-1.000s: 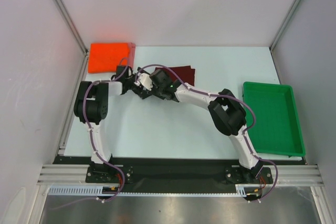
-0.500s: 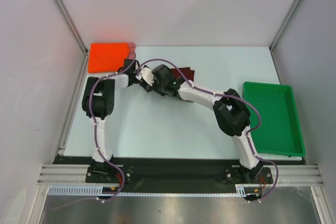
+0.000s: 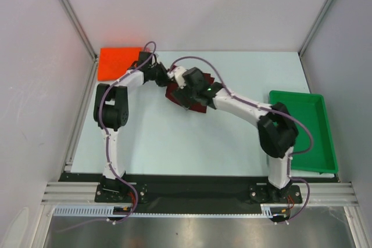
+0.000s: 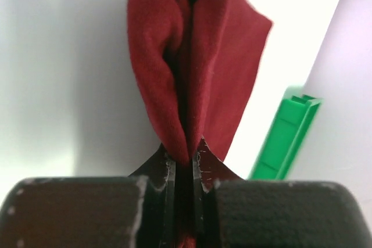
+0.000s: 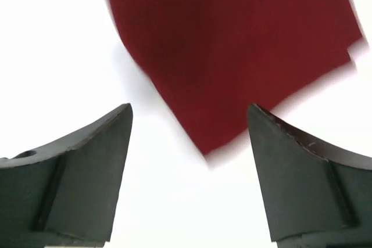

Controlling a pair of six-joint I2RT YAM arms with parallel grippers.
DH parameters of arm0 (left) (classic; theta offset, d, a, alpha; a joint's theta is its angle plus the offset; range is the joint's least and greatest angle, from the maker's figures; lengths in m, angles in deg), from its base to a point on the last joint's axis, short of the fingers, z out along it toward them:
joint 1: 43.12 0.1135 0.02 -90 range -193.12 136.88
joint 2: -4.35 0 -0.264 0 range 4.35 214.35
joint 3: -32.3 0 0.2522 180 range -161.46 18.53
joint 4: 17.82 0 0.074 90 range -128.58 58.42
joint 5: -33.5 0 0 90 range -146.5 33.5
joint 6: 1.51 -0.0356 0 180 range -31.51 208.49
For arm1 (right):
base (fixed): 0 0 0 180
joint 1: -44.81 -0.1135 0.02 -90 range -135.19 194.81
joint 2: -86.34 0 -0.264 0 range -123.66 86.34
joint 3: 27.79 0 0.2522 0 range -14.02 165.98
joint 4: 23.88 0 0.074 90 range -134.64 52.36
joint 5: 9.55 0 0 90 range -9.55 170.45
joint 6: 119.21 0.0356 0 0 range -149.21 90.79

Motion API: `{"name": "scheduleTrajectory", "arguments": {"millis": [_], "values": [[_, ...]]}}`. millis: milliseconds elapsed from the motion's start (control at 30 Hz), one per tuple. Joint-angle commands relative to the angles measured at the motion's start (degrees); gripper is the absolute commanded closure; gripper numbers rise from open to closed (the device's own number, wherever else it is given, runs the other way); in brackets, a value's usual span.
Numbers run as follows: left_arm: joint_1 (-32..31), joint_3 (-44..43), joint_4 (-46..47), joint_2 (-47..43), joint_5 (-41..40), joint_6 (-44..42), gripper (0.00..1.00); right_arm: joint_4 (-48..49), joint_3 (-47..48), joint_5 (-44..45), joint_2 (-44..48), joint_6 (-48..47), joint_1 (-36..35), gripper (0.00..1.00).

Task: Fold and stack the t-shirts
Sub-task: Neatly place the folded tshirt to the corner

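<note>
Firmly in left gripper (image 4: 185, 160) — maroon t-shirt (image 4: 216, 68)

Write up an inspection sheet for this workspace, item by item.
Surface: pale table, shirts at its far side.
Job's things: maroon t-shirt bunched and pinched at one edge; orange-red t-shirt folded flat at the far left corner.
Clutter: green tray at the right edge, apart from the shirts.
Grippers: left gripper shut on the maroon t-shirt; right gripper open above it, holding nothing.
Cables: purple cables looped along both arms.
Surroundings: white walls on three sides.
</note>
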Motion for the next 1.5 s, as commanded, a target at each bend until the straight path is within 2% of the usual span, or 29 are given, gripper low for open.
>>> {"name": "scheduleTrajectory", "arguments": {"millis": [0, 67, 100, 233, 333, 433, 533, 633, 1100, 1467], "values": [[0.0, -8.9, -5.9, -2.5, -5.1, -13.8, 1.00, -4.8, -3.5, 6.1, 13.0, 9.2, 3.9, 0.15], [0.0, -13.7, -9.1, -2.7, -6.6, -18.6, 1.00, -7.3, -8.9, 6.5, 20.4, 11.9, 5.8, 0.14], [0.0, -15.7, -10.6, -2.5, -9.8, -20.1, 1.00, -8.0, -10.8, 5.9, 22.7, 13.8, 7.5, 0.14], [0.3, -26.7, -16.8, 1.3, -14.3, -26.1, 1.00, -9.7, -21.0, 4.2, 35.7, 15.1, 7.7, 0.14], [0.6, -38.6, -23.7, 5.0, -18.7, -30.6, 0.99, -10.7, -26.8, 2.7, 40.0, 18.4, 7.3, 0.14], [1.6, -42.2, -24.8, 6.3, -19.2, -32.5, 1.00, -10.0, -31.1, 1.9, 43.9, 19.1, 6.9, 0.15], [3.2, -43.1, -24.3, 6.4, -18.6, -34.0, 1.00, -11.2, -31.5, 2.5, 44.3, 19.2, 6.9, 0.15], [4.8, -47.8, -26.6, 8.1, -17.7, -36.0, 1.00, -11.6, -31.6, 2.6, 44.3, 18.0, 7.1, 0.14], [12.4, -51.1, -21.8, 10.1, -9.7, -39.5, 1.00, -10.4, -34.1, 0.0, 41.6, 20.5, 7.6, 0.14], [13.1, -50.8, -19.9, 7.3, -6.2, -42.4, 1.00, -9.3, -34.0, -0.6, 39.9, 20.8, 7.6, 0.14]]}}
